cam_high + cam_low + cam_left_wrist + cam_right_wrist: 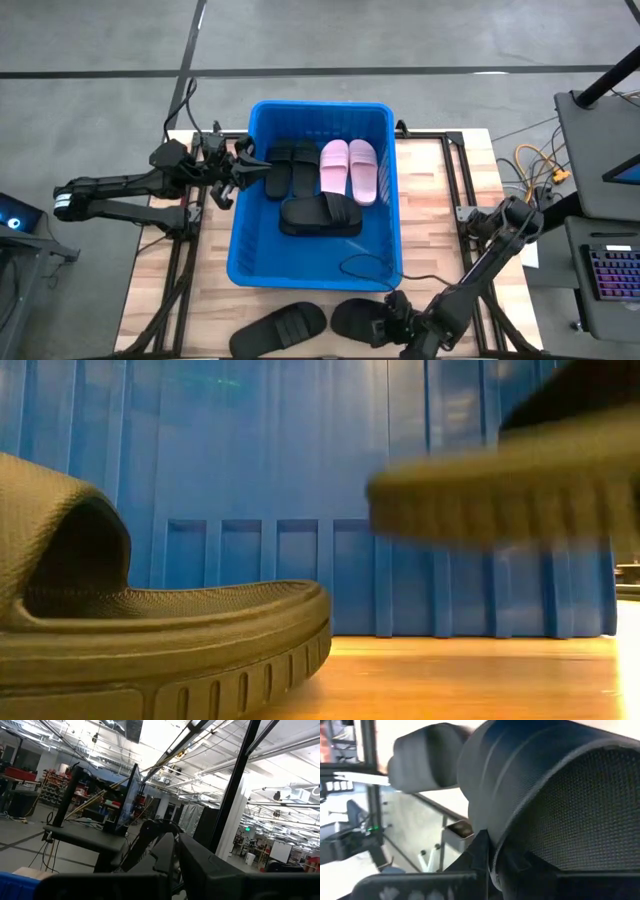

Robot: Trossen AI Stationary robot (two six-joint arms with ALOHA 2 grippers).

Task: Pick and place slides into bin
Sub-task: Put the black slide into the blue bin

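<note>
Slides: right gripper (392, 318) jaws clamped on one black slide (362, 318) at the surface's near edge, sole apparently lifted in the low view. A second black slide (278, 328) lies beside it. Judgement: raise it clear of the bin (240, 250) rim before swinging over. Left gripper (245, 168) waits at the bin's left wall; jaws closed.

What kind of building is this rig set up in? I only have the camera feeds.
Probably a large industrial workshop or warehouse-style lab. The left wrist view shows a high open ceiling with strip lights and stocked shelving far off; the high view shows bare concrete floor around the wooden table.
</note>
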